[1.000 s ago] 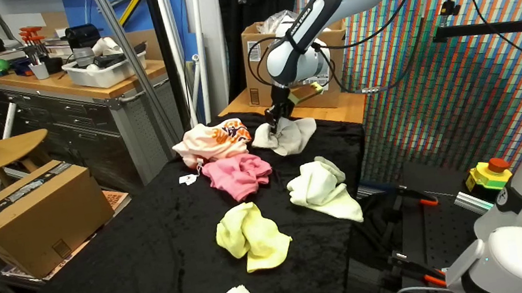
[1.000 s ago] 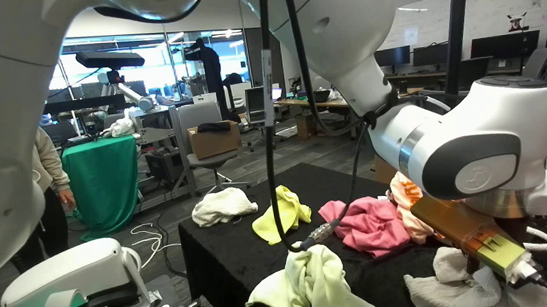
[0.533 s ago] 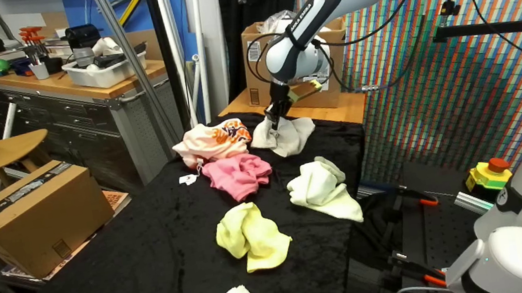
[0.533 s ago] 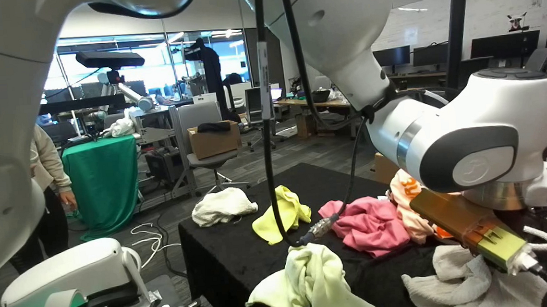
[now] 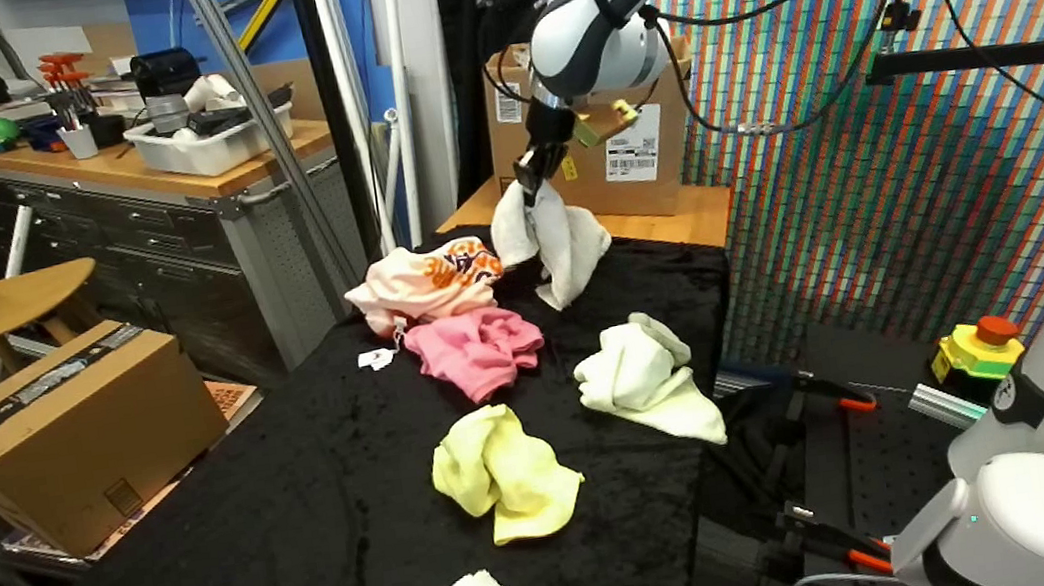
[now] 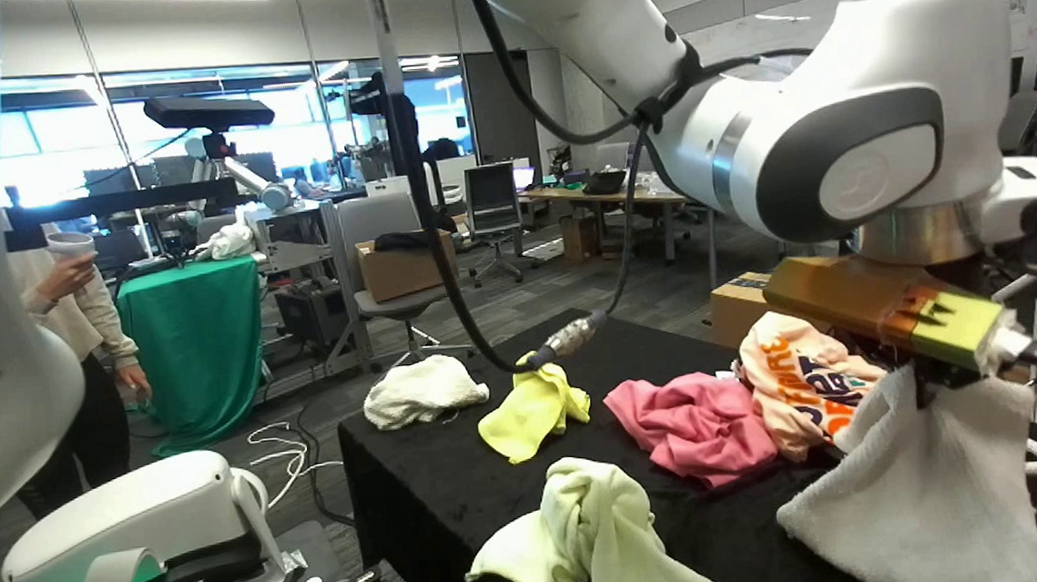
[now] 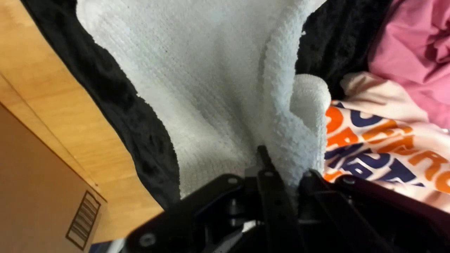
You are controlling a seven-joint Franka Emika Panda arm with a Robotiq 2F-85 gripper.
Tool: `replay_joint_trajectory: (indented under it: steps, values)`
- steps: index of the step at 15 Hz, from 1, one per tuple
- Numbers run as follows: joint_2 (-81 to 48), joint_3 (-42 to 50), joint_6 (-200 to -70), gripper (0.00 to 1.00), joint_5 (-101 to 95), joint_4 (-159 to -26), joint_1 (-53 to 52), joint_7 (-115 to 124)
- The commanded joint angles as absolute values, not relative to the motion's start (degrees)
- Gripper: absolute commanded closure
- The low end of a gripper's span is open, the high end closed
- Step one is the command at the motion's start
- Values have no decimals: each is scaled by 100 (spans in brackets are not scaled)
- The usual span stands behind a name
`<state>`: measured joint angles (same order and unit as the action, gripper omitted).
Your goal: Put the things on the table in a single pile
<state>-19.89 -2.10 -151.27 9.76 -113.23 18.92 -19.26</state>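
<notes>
The off-white towel (image 6: pixel 947 480) hangs in loose folds from the gripper (image 5: pixel 529 193), whose fingers are pinched together on a gathered part of it; in the wrist view the fabric fans out from the fingertips. Relative to the pink cloth (image 5: pixel 476 347), the towel is on the side toward the labelled cardboard box (image 5: pixel 641 199), with most of its fabric off the table (image 5: pixel 310 523). Whether its lowest corner touches the table I cannot tell. The peach garment (image 5: pixel 410 285), printed with orange and dark blue lettering, touches the pink cloth, and a white paper tag (image 5: pixel 377 358) lies just beside them. Toward the robot's base from the pink cloth lies the pale green rag (image 5: pixel 642 378), rumpled and apart from it. The yellow rag (image 5: pixel 506 477) lies near the pink cloth, a strip of the table between them. Past the yellow rag, well apart from the pink cloth, lies the white rag (image 6: pixel 421 392), crumpled, shown whole in an exterior view.
</notes>
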Motion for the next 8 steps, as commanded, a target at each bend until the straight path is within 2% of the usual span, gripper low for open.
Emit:
replay_joint_trajectory:
  steps: [1, 8]
  values:
    - [-1215, -290, -15232, 95, 1143, -11694, 1708, -2382]
    - [-585, -393, -15155, 98, 2103, -11556, 1148, -2469]
